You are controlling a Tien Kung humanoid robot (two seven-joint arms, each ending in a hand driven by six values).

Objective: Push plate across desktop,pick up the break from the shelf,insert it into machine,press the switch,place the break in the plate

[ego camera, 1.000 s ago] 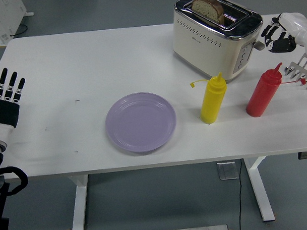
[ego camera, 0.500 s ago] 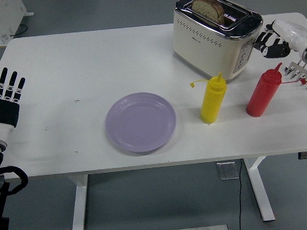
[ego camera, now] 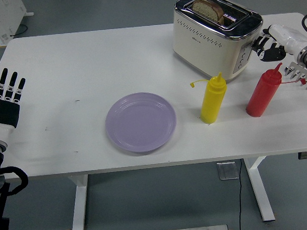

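The right hand (ego camera: 268,44) is at the side of the toaster (ego camera: 216,34), bread (ego camera: 208,8) inside.

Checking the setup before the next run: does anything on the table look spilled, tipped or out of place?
Nothing spilled or tipped. Only oddity: the yellow and red bottles have their caps hanging off to the side, nozzles open. The red bottle, plate and toaster sit upright and intact.
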